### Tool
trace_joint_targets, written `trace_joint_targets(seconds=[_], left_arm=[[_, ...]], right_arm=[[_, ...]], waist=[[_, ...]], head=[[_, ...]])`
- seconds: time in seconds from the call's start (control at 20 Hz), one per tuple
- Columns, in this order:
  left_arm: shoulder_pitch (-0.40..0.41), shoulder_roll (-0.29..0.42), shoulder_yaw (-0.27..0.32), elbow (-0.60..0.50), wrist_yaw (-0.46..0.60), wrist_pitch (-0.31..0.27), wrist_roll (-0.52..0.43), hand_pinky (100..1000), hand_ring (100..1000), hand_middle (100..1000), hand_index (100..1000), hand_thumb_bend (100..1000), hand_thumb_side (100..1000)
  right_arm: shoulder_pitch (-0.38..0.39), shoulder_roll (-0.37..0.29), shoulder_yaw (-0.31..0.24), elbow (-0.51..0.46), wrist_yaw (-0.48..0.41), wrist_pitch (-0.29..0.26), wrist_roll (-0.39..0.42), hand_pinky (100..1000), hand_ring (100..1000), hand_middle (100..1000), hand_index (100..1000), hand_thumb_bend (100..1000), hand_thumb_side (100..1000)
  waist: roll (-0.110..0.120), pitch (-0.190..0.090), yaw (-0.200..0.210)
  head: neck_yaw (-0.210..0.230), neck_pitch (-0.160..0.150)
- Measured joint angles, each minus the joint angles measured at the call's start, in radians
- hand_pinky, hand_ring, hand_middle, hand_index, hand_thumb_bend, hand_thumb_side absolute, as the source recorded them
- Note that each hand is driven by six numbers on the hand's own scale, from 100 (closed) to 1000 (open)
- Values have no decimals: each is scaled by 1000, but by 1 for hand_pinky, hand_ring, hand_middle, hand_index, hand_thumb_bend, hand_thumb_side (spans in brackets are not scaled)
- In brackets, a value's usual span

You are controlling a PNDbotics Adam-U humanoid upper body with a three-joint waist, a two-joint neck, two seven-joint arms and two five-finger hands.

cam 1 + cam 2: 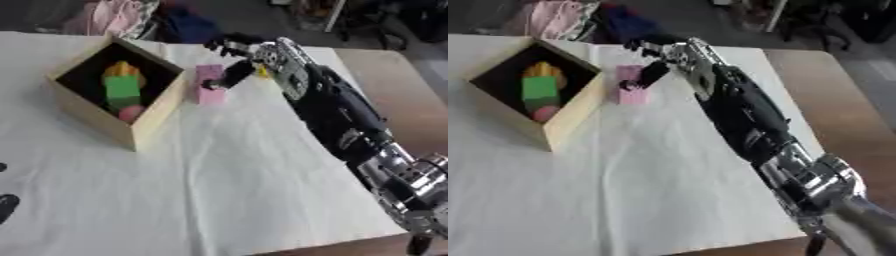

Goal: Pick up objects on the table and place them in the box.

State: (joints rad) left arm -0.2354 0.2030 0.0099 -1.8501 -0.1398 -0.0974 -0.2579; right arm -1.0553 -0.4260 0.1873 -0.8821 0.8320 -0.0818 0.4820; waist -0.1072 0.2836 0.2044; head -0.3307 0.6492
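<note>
1. The right hand (234, 50) is reached in from the lower right, across the white cloth (219, 190), and is seen at the pink block (209, 84); the thumb and fingers are open at the block's upper end, though the contact itself is blurred.
2. The pink block is found just below and to the left of that hand, beside the right wall of the wooden box (149, 125); whether block and wall touch cannot be told.
3. The block's long axis is run away from the robot, towards the table's far edge.
4. Inside the box, left of the hand, a green block (122, 90), a yellow piece (122, 68) and a pink piece (131, 113) are seen.
5. A small yellow thing (262, 73) is glimpsed just behind the hand.
6. A dark shape at the lower left edge may be the left hand (7, 205); its fingers cannot be made out.
</note>
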Motion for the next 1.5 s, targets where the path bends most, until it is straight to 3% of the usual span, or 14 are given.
trace_joint_targets(seconds=[0.15,0.2,0.4,0.85,1.05,1.5], left_arm=[[0,0,0,0,0,0,0,770,639,837,811,676,422],[0,0,0,0,0,0,0,770,639,837,811,676,422],[0,0,0,0,0,0,0,770,639,837,811,675,423],[0,0,0,0,0,0,0,770,639,837,811,676,423],[0,0,0,0,0,0,0,771,639,837,811,675,423],[0,0,0,0,0,0,0,771,638,837,811,676,423]], right_arm=[[0,1,-3,17,28,-9,15,855,873,907,969,430,456],[0,2,-4,20,32,-11,19,840,849,861,944,413,439],[0,10,-7,25,42,-15,28,826,827,816,911,390,409],[0,21,-7,23,60,-33,-39,780,709,572,704,257,211],[3,22,-4,-15,48,-46,-77,781,694,556,694,233,193],[-35,-14,17,-220,-61,-51,-85,786,686,559,698,220,186]], waist=[[0,0,0],[0,0,0],[0,0,0],[0,0,4],[0,0,4],[0,0,0]], head=[[0,0],[0,0],[-1,0],[-3,0],[-3,0],[-3,0]])
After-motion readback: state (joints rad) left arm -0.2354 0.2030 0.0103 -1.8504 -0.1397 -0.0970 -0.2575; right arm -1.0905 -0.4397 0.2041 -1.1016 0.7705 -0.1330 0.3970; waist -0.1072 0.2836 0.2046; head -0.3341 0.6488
